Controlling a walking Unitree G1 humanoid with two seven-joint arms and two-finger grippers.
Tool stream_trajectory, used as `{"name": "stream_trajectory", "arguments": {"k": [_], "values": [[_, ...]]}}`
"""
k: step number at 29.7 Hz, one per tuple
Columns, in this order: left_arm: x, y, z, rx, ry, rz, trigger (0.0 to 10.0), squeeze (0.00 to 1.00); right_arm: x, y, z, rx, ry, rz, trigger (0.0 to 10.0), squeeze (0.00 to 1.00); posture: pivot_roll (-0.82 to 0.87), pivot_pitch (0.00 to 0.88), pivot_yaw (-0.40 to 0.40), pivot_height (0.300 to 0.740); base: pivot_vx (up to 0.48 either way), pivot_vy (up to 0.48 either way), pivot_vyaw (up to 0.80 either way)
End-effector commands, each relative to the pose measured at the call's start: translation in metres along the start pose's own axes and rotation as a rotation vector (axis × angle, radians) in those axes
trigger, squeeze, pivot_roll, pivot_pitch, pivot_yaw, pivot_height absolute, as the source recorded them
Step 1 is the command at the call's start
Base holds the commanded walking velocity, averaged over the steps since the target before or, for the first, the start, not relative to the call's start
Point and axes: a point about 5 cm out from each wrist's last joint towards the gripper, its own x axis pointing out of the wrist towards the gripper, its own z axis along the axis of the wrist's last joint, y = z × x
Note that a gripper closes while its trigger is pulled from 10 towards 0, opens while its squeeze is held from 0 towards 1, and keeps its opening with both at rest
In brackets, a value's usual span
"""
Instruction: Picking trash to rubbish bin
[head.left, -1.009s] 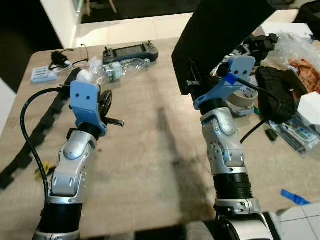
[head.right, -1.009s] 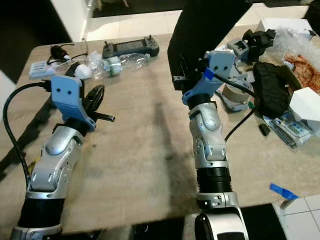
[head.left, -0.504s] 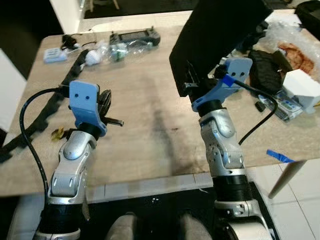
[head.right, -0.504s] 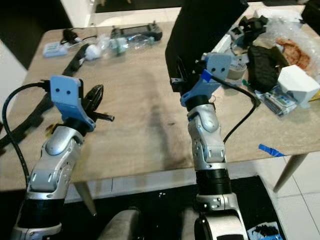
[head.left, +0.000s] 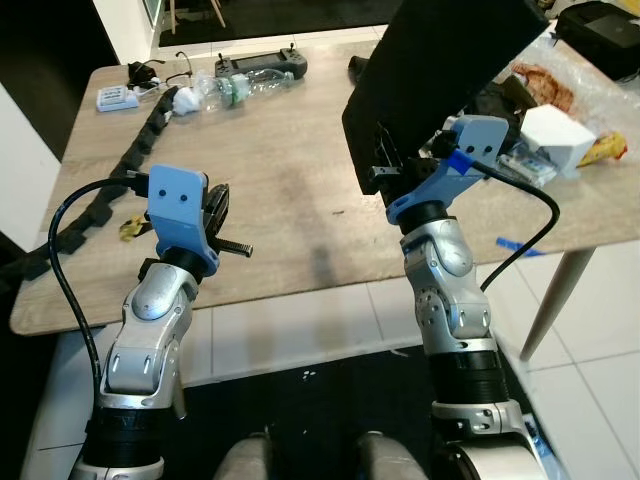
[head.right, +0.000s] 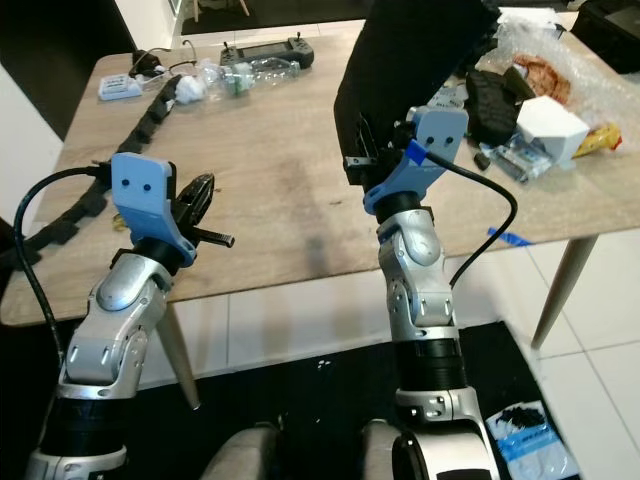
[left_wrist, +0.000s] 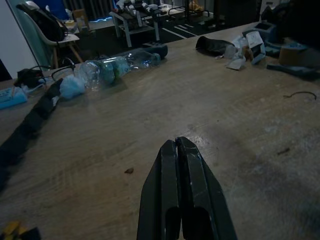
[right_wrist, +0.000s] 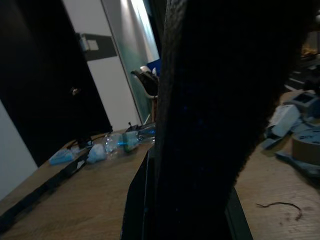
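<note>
While the robot stands just off the near edge, the wooden tabletop (head.left: 290, 150) spreads ahead of it over pale floor tiles (head.left: 590, 330). Biggest thing on view is a black bag-like sheet (head.left: 440, 70), and the right end effector (head.left: 385, 170) is clamped on its lower edge, holding it up above the tabletop on the right side; through the right wrist camera the dark sheet (right_wrist: 220, 100) sits between the black fingers (right_wrist: 137, 200). The left end effector (head.left: 213, 205) hovers over the near left part of the tabletop with its fingers (left_wrist: 175, 200) pressed together and nothing between them.

A long black cable chain (head.left: 100, 180) snakes along the left side of the tabletop, from the far corner down towards the near edge. On the right there is a heap of clutter: crinkled clear plastic wrapping (head.left: 570, 85), a white box (head.left: 555, 125) and dark items behind the raised sheet. Along the far edge lies a black handheld controller (head.left: 262, 65), and just beside it a crushed clear plastic bottle (head.left: 235, 88) on its side, with a small white wad (head.left: 187, 100) touching its left end. A small pale box (head.left: 115, 97) sits near the far left corner. A yellowish scrap (head.left: 133, 228) lies by the chain near the left arm, and a strip of blue tape (head.left: 518, 246) hangs at the tabletop's near right edge.
</note>
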Motion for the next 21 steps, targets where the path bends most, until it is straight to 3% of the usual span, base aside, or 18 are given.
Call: {"name": "stream_trajectory", "arguments": {"k": [1,5,11,21], "values": [[-0.001,0.001,-0.007,0.026,0.039,-0.014,10.0,0.00,-0.002,0.000,-0.001,0.008,0.001,-0.006,10.0,0.00,0.04,0.119,0.071,0.740,0.000,0.000,0.00],[-0.001,0.000,-0.007,0.043,0.049,-0.018,10.0,0.00,-0.003,-0.002,-0.002,0.011,0.006,-0.014,10.0,0.00,0.04,0.123,0.075,0.740,0.000,0.000,0.00],[0.000,-0.001,-0.007,0.052,0.053,-0.017,10.0,0.00,-0.004,-0.003,-0.002,0.009,0.005,-0.022,10.0,0.00,0.04,0.122,0.076,0.740,0.000,-0.480,0.00],[0.000,0.005,-0.013,0.045,0.070,0.026,10.0,0.00,-0.011,-0.007,-0.011,-0.046,0.070,-0.028,10.0,0.00,0.02,0.115,0.067,0.740,0.000,0.000,0.00]]}}
